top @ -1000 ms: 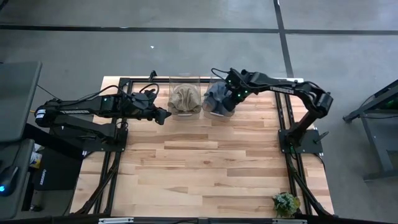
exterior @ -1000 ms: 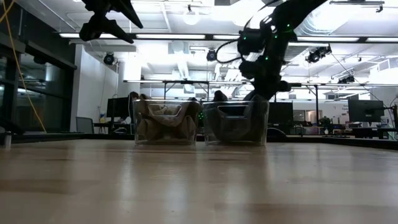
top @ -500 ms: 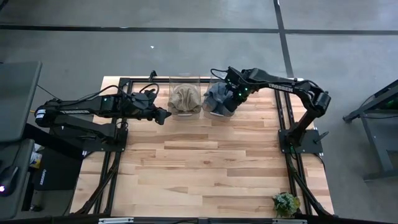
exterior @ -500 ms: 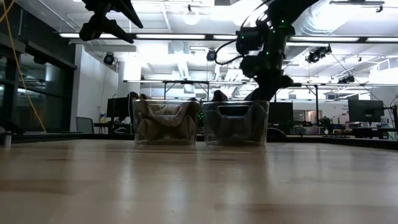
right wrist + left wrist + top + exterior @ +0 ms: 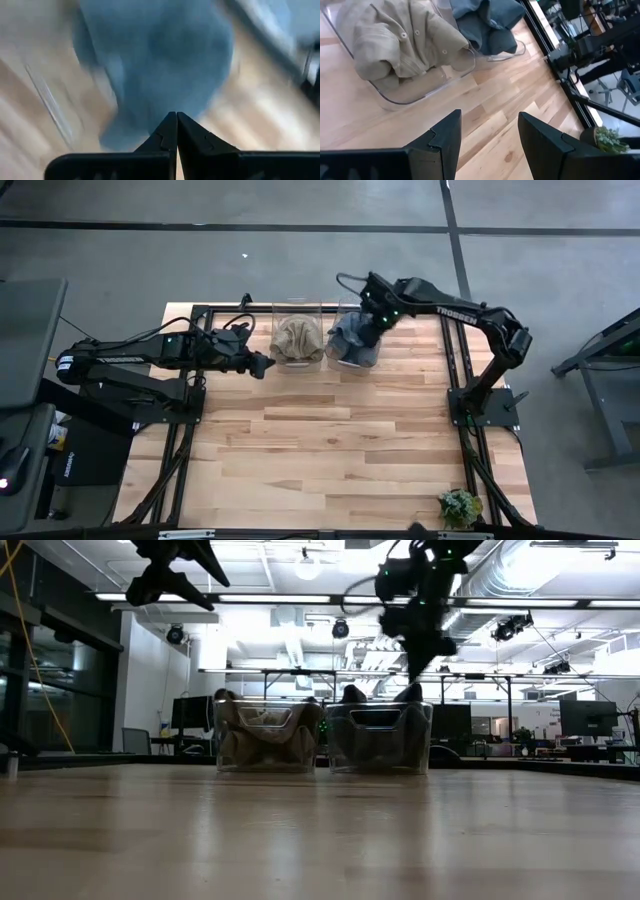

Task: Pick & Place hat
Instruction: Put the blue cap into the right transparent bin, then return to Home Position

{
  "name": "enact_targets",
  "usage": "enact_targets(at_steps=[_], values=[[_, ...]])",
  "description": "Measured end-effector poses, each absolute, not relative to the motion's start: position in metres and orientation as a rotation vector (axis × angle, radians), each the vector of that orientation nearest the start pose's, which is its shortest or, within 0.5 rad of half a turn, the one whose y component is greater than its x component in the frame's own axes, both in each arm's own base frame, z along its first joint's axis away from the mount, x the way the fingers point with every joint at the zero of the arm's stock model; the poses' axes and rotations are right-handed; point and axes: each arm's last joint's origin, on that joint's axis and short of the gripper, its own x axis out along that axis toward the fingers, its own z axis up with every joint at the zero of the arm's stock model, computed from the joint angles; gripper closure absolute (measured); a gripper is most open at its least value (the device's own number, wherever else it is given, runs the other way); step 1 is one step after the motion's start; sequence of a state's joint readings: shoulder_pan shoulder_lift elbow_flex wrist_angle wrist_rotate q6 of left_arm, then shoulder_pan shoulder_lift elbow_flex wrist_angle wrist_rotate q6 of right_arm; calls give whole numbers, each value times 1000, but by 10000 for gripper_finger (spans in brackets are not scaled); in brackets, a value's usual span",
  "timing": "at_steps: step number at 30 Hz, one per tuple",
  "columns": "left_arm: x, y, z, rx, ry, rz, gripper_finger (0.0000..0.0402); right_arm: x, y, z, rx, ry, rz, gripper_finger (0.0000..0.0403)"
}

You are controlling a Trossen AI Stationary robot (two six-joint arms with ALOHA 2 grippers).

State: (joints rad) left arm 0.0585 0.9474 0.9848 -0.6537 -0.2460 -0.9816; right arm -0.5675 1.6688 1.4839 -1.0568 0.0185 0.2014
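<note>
Two clear bins stand side by side at the table's far edge. The left bin point(image 5: 268, 740) holds a beige hat point(image 5: 298, 340), and the right bin point(image 5: 378, 740) holds a blue-grey hat point(image 5: 349, 340). Both hats lie crumpled on the bin floors. My right gripper point(image 5: 368, 332) hangs shut above the blue-grey hat, pointing steeply down. In the right wrist view its tips point(image 5: 176, 116) meet with nothing between them and the hat point(image 5: 165, 65) lies blurred below. My left gripper point(image 5: 487, 125) waits open in the air, left of the beige hat's bin.
Black frame rails point(image 5: 455, 370) run along the table's left, right and far sides. A small green plant point(image 5: 459, 507) sits at the near right corner. Bare wooden boards point(image 5: 320, 450) fill the middle and near part of the table.
My right gripper has risen straight up out of the right bin, staying shut. The blue-grey hat has stayed in the bin.
</note>
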Motion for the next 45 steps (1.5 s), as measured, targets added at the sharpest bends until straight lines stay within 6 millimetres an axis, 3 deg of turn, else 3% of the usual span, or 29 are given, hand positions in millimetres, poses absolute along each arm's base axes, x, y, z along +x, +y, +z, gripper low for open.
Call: enact_targets(at_steps=[5,13,17,26,33,40,45], values=[[186,19,332,-886,387,616,224,290,-202,294,482,938,-615,403],[185,20,332,-928,356,654,224,305,-234,246,525,1002,-576,403],[185,20,332,-967,343,664,224,309,-236,226,530,1072,-518,403],[185,20,332,-1021,323,678,224,306,-232,208,488,1220,-394,403],[186,20,333,-1052,307,680,224,303,-231,222,437,1190,-394,403],[187,20,334,-1057,291,671,224,290,-220,256,416,1134,-402,403],[185,20,335,-1017,305,662,224,275,-198,291,404,1084,-371,403]])
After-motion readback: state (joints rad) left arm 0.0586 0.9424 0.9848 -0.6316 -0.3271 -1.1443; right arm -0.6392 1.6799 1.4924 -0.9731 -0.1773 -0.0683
